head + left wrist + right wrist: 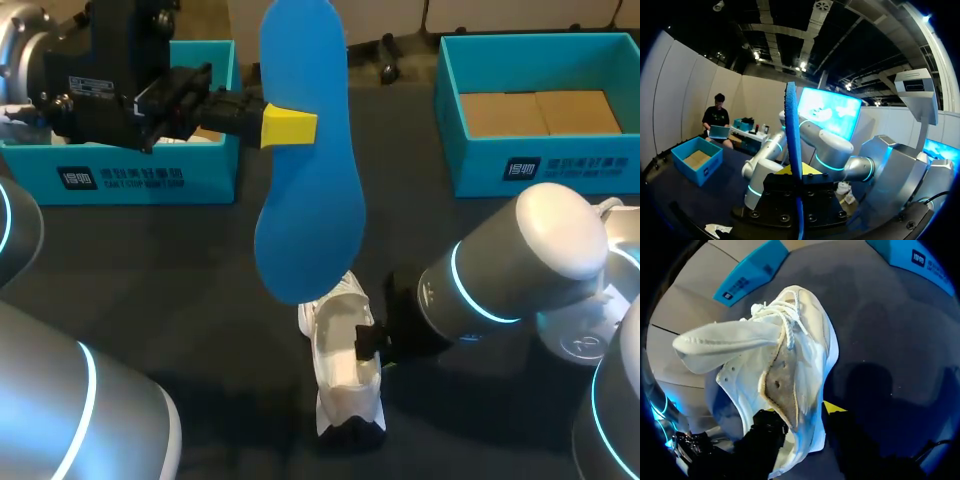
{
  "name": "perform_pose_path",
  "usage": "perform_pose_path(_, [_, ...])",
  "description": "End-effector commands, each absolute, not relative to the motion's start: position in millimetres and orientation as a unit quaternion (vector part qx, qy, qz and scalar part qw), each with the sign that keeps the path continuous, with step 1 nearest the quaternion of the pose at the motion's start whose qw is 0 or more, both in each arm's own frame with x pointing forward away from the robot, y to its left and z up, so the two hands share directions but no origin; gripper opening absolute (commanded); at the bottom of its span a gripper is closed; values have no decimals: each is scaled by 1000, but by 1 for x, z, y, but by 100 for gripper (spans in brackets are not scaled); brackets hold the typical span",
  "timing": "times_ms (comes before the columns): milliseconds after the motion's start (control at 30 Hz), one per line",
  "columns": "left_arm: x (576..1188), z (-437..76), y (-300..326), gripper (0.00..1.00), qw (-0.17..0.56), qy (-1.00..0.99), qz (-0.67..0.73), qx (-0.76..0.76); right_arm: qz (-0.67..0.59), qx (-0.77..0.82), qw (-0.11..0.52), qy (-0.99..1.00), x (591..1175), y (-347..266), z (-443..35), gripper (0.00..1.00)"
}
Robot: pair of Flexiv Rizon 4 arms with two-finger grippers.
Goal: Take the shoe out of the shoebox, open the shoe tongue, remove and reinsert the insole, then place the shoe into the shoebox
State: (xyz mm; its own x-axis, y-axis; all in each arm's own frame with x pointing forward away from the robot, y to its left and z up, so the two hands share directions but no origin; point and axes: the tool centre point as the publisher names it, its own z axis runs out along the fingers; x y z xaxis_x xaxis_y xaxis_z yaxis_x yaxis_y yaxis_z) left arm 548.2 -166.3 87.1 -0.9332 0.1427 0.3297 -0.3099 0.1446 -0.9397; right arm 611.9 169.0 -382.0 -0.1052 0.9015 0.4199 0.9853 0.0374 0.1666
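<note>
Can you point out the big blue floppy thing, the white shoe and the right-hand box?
Blue foam insole [310, 200]: head view, middle of its flat face.
White lace-up shoe [782, 385]: right wrist view, bare footbed inside.
Teal cardboard shoebox [480, 165]: head view, front wall.

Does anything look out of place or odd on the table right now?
Only the blue insole, held up in the air by the left gripper, out of the white shoe, whose tongue is folded far out. Both suit the task; nothing looks spilled or damaged.
</note>
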Motion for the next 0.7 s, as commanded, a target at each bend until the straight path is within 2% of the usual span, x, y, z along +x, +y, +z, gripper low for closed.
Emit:
perform_pose_path(33, [550, 88, -168, 0, 175, -738, 650, 56, -222, -662, 114, -707, 607, 157, -365, 100])
perform_pose_path(367, [550, 88, -168, 0, 175, -738, 650, 56, -263, -647, 225, -679, 612, 134, -314, 100])
perform_pose_path(700, [550, 88, -168, 0, 175, -738, 650, 56, -264, -646, 230, -679, 613, 131, -309, 100])
